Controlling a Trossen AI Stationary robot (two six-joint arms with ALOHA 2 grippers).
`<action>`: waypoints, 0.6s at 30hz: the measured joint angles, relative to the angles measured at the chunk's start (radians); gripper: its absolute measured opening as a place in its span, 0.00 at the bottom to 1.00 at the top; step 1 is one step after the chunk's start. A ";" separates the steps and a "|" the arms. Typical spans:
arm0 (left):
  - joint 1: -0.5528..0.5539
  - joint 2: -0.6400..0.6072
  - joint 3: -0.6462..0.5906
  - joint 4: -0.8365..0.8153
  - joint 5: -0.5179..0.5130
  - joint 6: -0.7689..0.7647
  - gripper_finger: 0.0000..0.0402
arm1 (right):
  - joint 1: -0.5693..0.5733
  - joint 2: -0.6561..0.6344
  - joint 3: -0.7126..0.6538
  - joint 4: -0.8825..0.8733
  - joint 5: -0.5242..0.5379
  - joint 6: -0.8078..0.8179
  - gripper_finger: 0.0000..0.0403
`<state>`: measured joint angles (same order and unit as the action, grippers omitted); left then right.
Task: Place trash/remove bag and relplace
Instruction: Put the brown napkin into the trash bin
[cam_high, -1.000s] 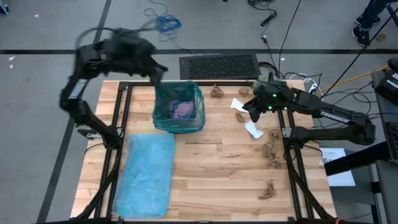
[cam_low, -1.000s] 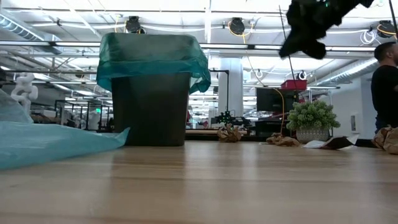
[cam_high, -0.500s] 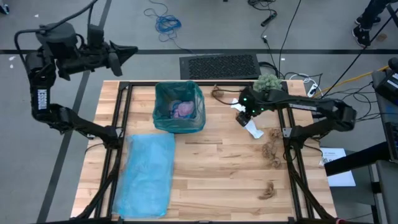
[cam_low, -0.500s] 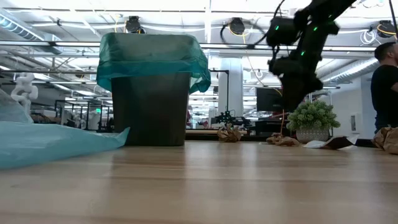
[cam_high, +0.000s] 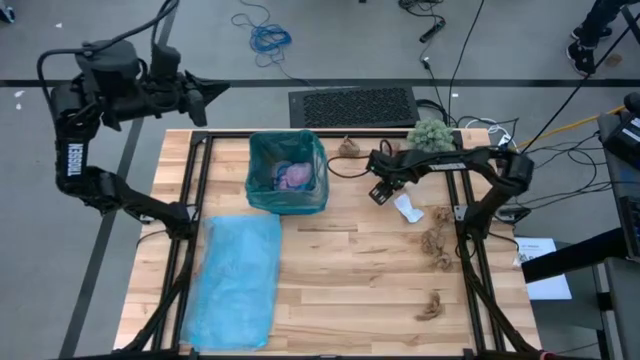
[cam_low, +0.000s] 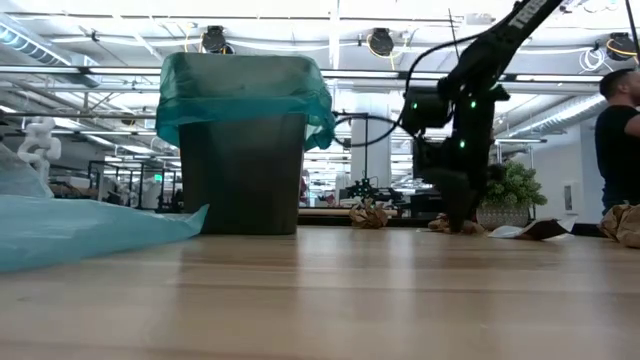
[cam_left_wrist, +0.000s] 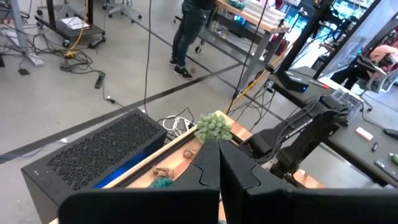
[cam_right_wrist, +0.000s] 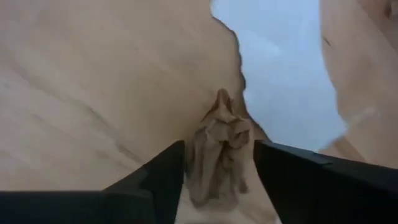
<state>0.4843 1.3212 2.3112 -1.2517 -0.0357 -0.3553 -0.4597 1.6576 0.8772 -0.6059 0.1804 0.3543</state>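
The right gripper (cam_high: 379, 190) is low over the table (cam_high: 350, 270) in the upper middle of the high view, just right of the bin (cam_high: 288, 172). Its wrist view shows the two fingers (cam_right_wrist: 163, 177) spread apart on either side of a crumpled brown paper wad (cam_right_wrist: 219, 152), which stands on the wood between them; the fingers are beside it and not pressed against it. A white scrap (cam_right_wrist: 283, 74) lies on the table just past that wad. In the low view the right arm comes down from the upper right and its gripper (cam_low: 455, 215) reaches the tabletop right of centre.

The bin, lined with a teal bag (cam_low: 245, 95), stands at the upper middle of the table and already holds a lilac-pink piece (cam_high: 295, 177). More brown wads lie on the right side of the table: one (cam_high: 348, 146) near the upper edge, a cluster (cam_high: 436, 243) at right centre and one (cam_high: 431, 305) lower right. Another white scrap (cam_high: 406, 208) lies just right of the gripper. A flat blue spare bag (cam_high: 238, 280) covers the lower left of the table.

The left gripper (cam_high: 205, 90) is raised off the table at the upper left of the high view, clenched with nothing in it; its fingertips (cam_left_wrist: 217, 163) meet in the wrist view.
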 joint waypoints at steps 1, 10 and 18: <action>0.000 0.000 0.000 0.000 0.000 0.003 0.00 | 0.000 0.011 0.002 0.010 -0.011 0.000 0.38; 0.000 0.000 0.000 -0.024 -0.004 0.022 0.00 | 0.003 -0.052 -0.001 0.055 -0.173 0.018 0.02; 0.000 0.001 0.000 -0.021 -0.020 0.023 0.00 | 0.003 -0.328 0.108 0.087 -0.332 0.006 0.00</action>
<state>0.4839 1.3220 2.3112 -1.2725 -0.0560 -0.3319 -0.4566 1.3296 0.9854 -0.5190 -0.1519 0.3607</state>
